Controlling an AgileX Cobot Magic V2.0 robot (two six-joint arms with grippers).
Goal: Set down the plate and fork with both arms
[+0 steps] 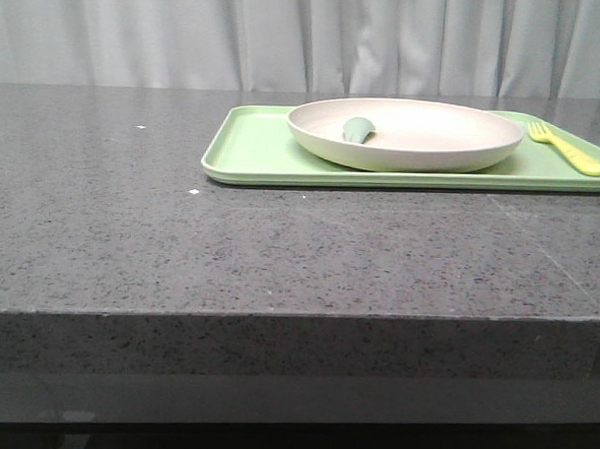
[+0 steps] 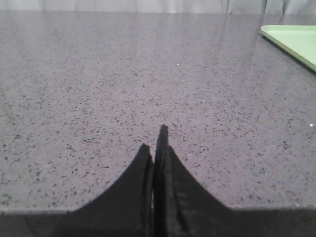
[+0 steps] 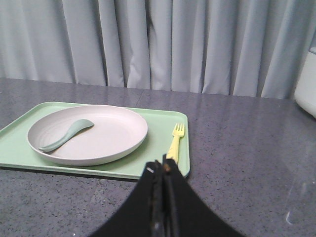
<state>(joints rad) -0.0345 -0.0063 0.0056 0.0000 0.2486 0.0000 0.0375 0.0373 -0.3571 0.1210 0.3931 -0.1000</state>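
The off-white plate [image 1: 407, 135] lies on a light green tray [image 1: 245, 149] at the back right of the table. A dull green spoon [image 1: 358, 130] lies in the plate. The pale yellow fork [image 1: 569, 149] lies on the tray, right of the plate. The right wrist view shows the plate [image 3: 98, 131], the spoon [image 3: 66, 134], the fork [image 3: 175, 140] and the tray [image 3: 15, 145]. My right gripper [image 3: 161, 168] is shut and empty, over the table just short of the tray edge near the fork's handle. My left gripper [image 2: 155, 140] is shut and empty over bare table. Neither arm shows in the front view.
The dark speckled stone table [image 1: 132, 238] has a front edge near the camera. A corner of the tray [image 2: 294, 42] shows in the left wrist view. Grey curtains [image 3: 158, 44] hang behind the table. A white object [image 3: 307, 84] stands at the far right.
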